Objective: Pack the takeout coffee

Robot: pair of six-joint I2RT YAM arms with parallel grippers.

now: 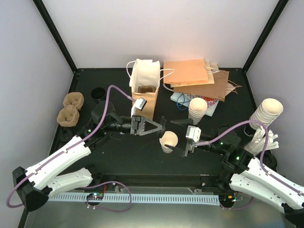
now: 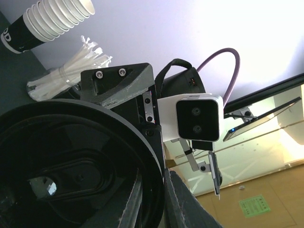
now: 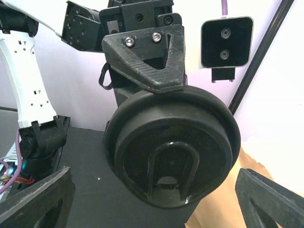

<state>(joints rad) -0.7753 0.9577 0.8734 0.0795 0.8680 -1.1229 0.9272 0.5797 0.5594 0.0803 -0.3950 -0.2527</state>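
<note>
Scanning the bench (image 1: 118,159), we find a black takeout coffee (image 1: 167,143) lid held up near its middle, left jaws clamped on it, right jaws spread wide, near an open brown bag (image 1: 149,103), contents unclear.

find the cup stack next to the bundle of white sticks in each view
top external: cup stack at the far right, leaning, mouth up and to the right.
left wrist: cup stack in the top left corner.
right wrist: not in it.
shared landmark: bundle of white sticks right beside it.
</note>
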